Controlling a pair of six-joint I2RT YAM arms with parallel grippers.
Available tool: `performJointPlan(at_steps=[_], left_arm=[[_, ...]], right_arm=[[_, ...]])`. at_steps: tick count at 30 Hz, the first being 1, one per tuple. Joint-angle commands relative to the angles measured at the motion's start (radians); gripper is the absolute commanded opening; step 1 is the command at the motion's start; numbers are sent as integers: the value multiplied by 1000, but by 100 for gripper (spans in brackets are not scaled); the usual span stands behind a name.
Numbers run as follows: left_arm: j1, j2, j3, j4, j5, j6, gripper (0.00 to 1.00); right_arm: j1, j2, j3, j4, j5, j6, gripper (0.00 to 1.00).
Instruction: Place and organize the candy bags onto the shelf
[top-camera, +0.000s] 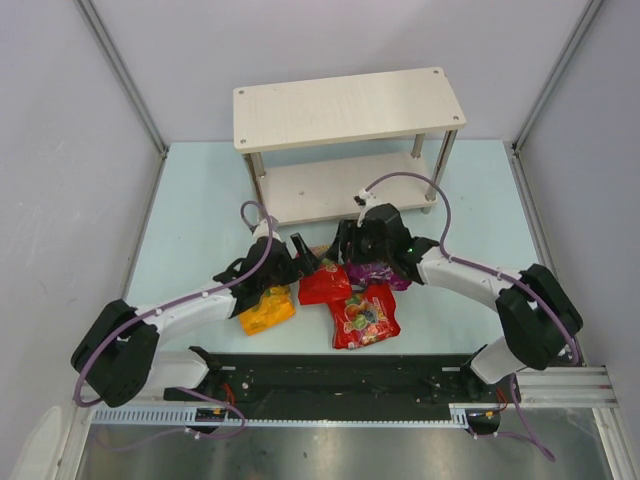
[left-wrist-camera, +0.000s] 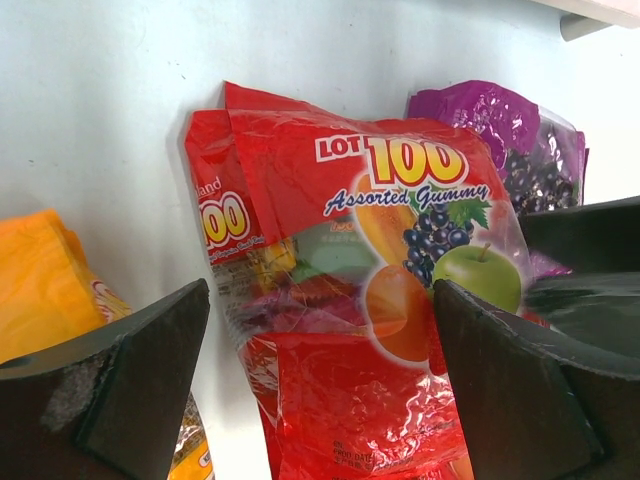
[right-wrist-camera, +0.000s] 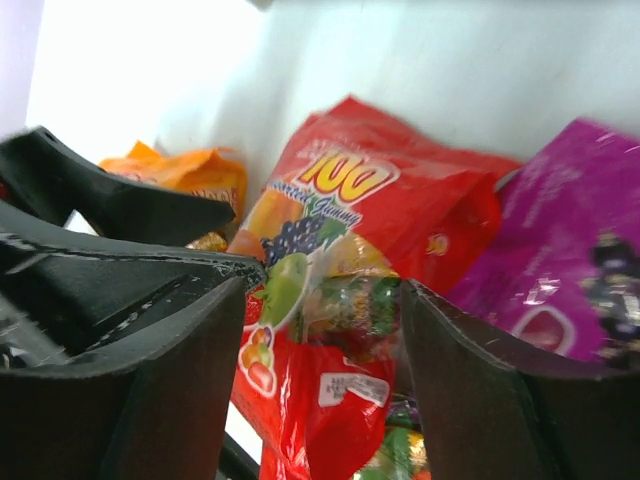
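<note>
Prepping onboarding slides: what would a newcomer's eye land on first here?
A bright pile of glossy candy bags, red, orange and purple, lies on the table just in front of the shelf. Both arms lean in on the pile from either side, with the left fingers and right fingers spread open. No bags show on the pale shelf.

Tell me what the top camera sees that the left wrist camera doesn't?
Only the top view shows the whole two-level shelf, plus the left arm and right arm. Only the left wrist view shows the words "Assorted Gummy" on the red bag up close. Both show that red bag, the orange bag and the purple bag.
</note>
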Motion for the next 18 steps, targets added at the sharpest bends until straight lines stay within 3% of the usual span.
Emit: performJointPlan(at_steps=[1, 7, 13, 18], left_arm=[[-2, 18, -20, 44, 35, -22, 98], [-20, -10, -75, 65, 34, -58, 96], [-132, -108, -100, 44, -145, -117, 97], [-188, -140, -121, 67, -231, -145, 98]], right_arm=[[48, 65, 30, -47, 15, 25, 65], [114, 64, 31, -100, 134, 21, 68], [214, 30, 5, -107, 378, 35, 71], [228, 15, -44, -30, 411, 72, 71]])
